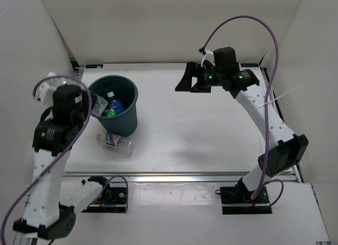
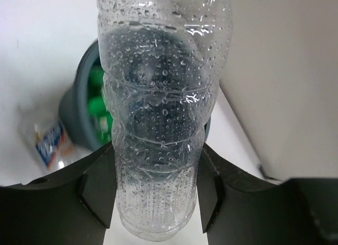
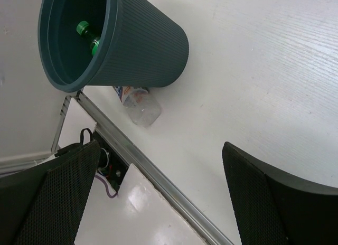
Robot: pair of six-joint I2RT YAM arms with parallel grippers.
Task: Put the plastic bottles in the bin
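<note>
Top external view, starting at the left: the left arm [image 1: 53, 134] holds a clear bottle [image 1: 98, 104] at the left rim of the bin [image 1: 128, 121], but the wrist hides the grip. Left wrist view shows what that one cannot. The left jaws are closed onto the lower body of this bottle [image 2: 161, 123], a dark finger [image 2: 97, 189] pressed to each side. Droplets cover its wall.

Inside the bin, the overhead camera shows a green bottle [image 1: 110, 112] and a blue-labelled bottle [image 1: 114, 102] with a white cap. The right wrist view shows only the green one there.

Another clear bottle [image 1: 115, 143], with a blue and white label, lies on its side on the surface [image 1: 200, 134], just beside the near foot of the bin.

At the right, the right arm [image 1: 264, 118] reaches over the far part of the surface, well apart from the bin. Its wrist view shows the right jaws spread wide with nothing between them.
</note>
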